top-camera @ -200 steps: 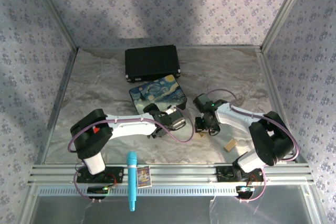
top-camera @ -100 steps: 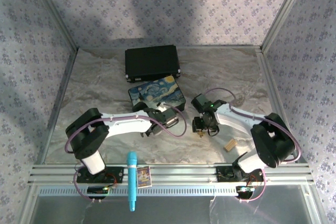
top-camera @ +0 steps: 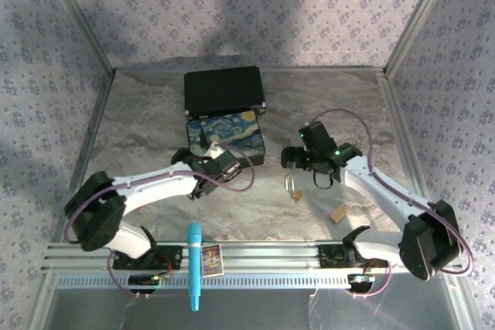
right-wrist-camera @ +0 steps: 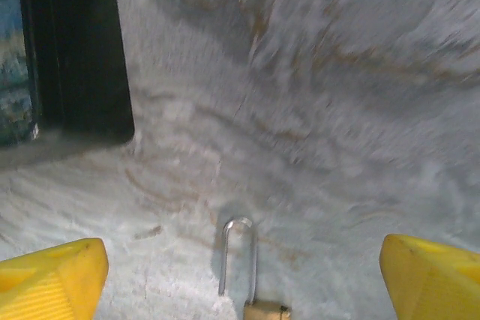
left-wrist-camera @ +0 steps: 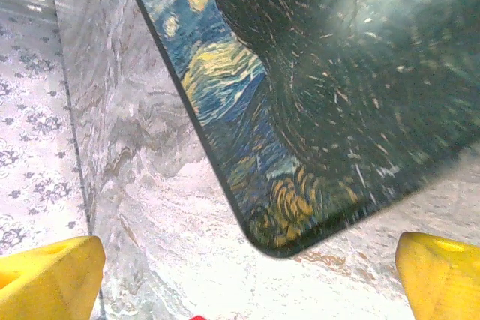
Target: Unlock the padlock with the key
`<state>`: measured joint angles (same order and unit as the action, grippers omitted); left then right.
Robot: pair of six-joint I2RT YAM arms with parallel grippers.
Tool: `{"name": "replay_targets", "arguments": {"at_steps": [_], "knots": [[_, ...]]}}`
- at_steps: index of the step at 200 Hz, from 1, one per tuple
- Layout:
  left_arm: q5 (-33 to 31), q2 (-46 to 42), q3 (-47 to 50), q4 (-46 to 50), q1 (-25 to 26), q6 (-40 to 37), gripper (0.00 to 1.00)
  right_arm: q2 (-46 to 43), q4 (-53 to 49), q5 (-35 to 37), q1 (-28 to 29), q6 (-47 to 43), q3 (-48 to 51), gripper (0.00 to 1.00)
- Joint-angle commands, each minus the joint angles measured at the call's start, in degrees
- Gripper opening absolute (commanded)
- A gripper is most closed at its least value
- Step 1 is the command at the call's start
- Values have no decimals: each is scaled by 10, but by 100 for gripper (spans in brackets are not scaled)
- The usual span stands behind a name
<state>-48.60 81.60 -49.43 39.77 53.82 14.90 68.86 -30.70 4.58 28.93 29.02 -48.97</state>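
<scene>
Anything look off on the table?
The small brass padlock lies flat on the marbled table, unheld. In the right wrist view one leg of its silver shackle seems to end beside the body, possibly open.

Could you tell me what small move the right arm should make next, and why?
Probably keep raising the open right gripper away from the padlock: it lies loose on the table just ahead of the empty fingers, and needs no more steadying.

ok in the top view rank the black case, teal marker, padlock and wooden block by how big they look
1. black case
2. teal marker
3. padlock and wooden block, both tiny and too alike to rank
</scene>
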Motion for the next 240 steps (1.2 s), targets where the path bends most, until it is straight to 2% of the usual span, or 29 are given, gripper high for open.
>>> {"name": "replay_targets", "arguments": {"at_steps": [1, 19, 35, 52, 69, 82, 94, 116, 132, 143, 153, 159, 184, 198, 204, 211, 217, 228, 240], "knots": [[6, -82, 23, -42, 6, 10, 99, -36, 63, 39, -48, -39, 18, 95], [16, -170, 52, -91, -9, 6, 100, -55, 106, 61, -90, -59, 41, 95], [16, -246, 86, -144, -48, 15, 100, -72, 155, 87, -130, -94, 70, 95], [17, -312, 127, -214, -113, 24, 100, -91, 261, 136, -155, -146, 130, 95], [37, -358, 181, -295, -180, -16, 100, -103, 359, 174, -178, -193, 192, 99], [67, -374, 239, -397, -232, -79, 100, -99, 412, 171, -208, -220, 224, 99], [99, -370, 284, -479, -294, -99, 100, -79, 460, 158, -238, -226, 248, 98], [108, -326, 312, -539, -383, -61, 100, -28, 568, 136, -273, -244, 291, 98], [143, -266, 330, -623, -428, -78, 100, 9, 629, 118, -280, -263, 303, 97], [169, -217, 336, -675, -455, -85, 100, 24, 631, 103, -278, -273, 297, 96], [195, -165, 338, -728, -482, -85, 100, 41, 684, 94, -278, -278, 304, 96], [202, -145, 330, -741, -490, -84, 100, 55, 713, 90, -279, -288, 306, 96], [310, -67, 311, -832, -527, -97, 100, 136, 792, 64, -291, -291, 303, 96], [340, -10, 297, -869, -531, -106, 100, 194, 856, 48, -290, -300, 302, 96], [353, 21, 295, -893, -531, -110, 100, 189, 818, 47, -288, -305, 289, 97], [366, 65, 295, -933, -531, -117, 100, 176, 750, 12, -291, -312, 265, 98], [374, 85, 296, -981, -529, -129, 100, 183, 759, -11, -298, -311, 262, 99], [387, 55, 257, -850, -529, -124, 100, 181, 753, -21, -307, -305, 262, 99], [401, 71, 269, -903, -537, -125, 100, 182, 756, -18, -305, -306, 262, 99]]}}
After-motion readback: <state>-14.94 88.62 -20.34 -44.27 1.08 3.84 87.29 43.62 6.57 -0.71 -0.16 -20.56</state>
